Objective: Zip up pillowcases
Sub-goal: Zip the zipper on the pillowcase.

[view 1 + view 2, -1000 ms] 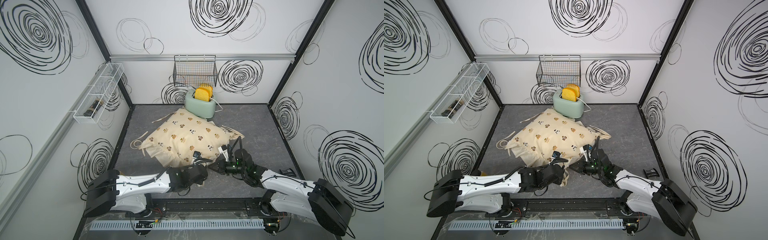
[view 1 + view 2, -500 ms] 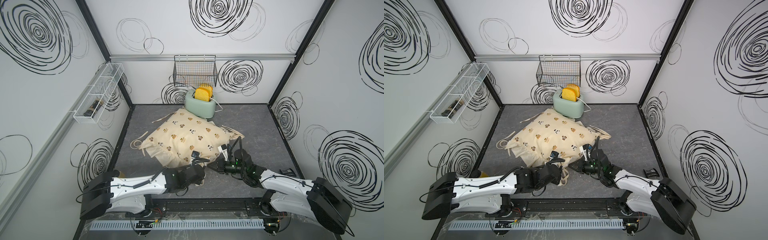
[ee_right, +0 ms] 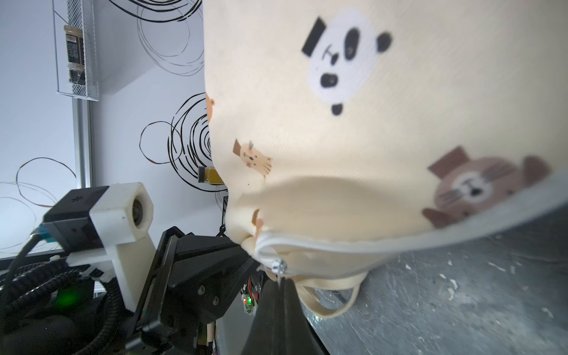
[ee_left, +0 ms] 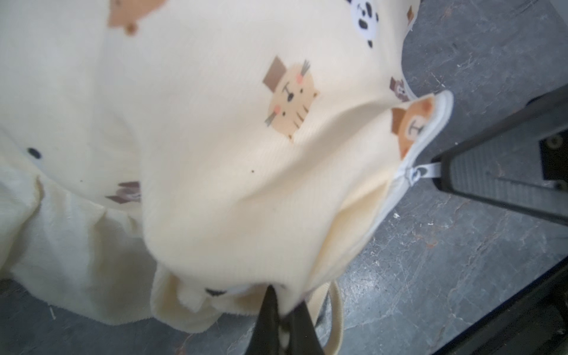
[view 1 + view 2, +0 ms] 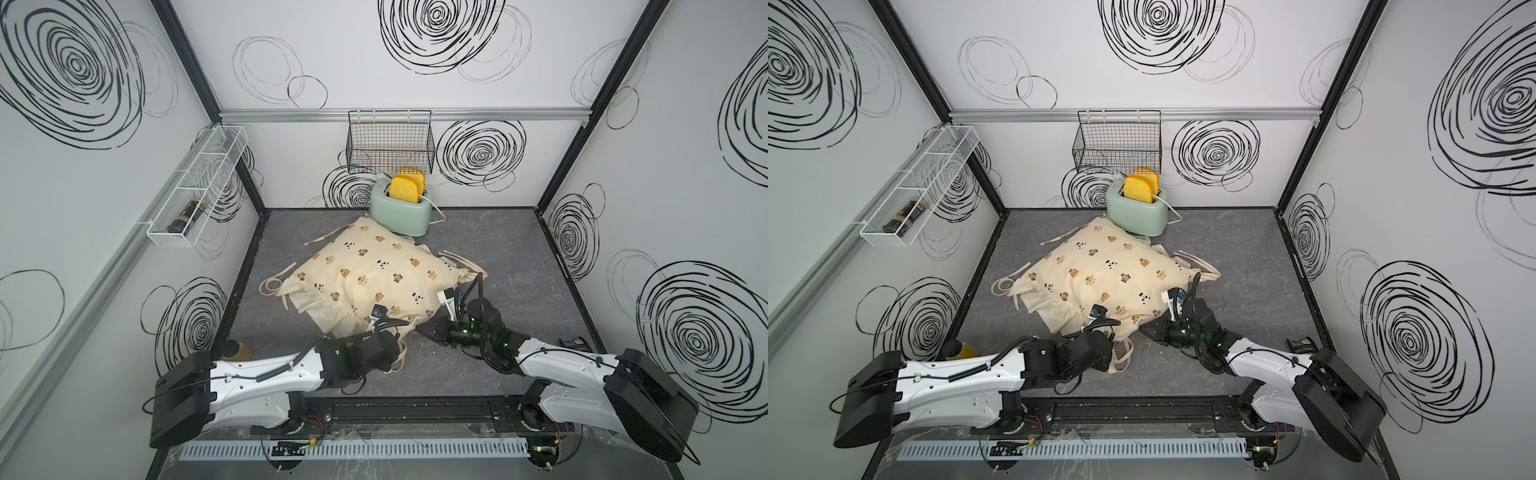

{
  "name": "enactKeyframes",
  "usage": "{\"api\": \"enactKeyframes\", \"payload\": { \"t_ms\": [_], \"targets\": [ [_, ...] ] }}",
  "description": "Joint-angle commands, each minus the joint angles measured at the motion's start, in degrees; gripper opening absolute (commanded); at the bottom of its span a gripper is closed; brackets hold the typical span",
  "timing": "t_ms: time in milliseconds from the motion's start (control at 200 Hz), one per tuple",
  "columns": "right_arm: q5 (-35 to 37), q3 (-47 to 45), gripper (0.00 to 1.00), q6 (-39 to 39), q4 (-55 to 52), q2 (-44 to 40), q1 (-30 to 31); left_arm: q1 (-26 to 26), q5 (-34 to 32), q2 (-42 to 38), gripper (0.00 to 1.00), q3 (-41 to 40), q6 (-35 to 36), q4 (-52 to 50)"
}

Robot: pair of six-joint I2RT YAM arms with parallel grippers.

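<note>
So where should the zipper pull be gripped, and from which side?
By its flat tab, pinched across the faces, coming in from off the pillowcase edge at the robot's end. The tab sticks straight out from the slider over the table. The right gripper is shut on it that way.

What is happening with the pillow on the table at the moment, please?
Both arms are working at the near edge of the cream animal-print pillowcase, which lies on the grey table in front of a green toaster. The left end effector is shut on the fabric at the near corner. The right end effector is shut on the zipper pull close beside it. How far the zipper is closed is hard to tell.
</note>
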Motion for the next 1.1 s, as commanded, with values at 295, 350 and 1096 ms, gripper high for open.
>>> {"api": "enactKeyframes", "payload": {
  "t_ms": [295, 350, 1096],
  "targets": [
    [-0.50, 2.44, 0.00, -10.65, -9.54, -2.16, -9.71, 10.72, 1.12, -10.35, 0.00, -6.21, -4.92, -8.25],
    [-1.08, 2.89, 0.00, -12.85, -11.13, -1.86, -12.13, 11.33, 0.93, -10.75, 0.00, -5.86, -4.61, -8.64],
    [-10.22, 17.09, 0.00, -33.88, -18.80, 15.11, -40.53, 12.47, 1.45, -11.90, 0.00, -5.17, -4.52, -10.08]
  ]
}}
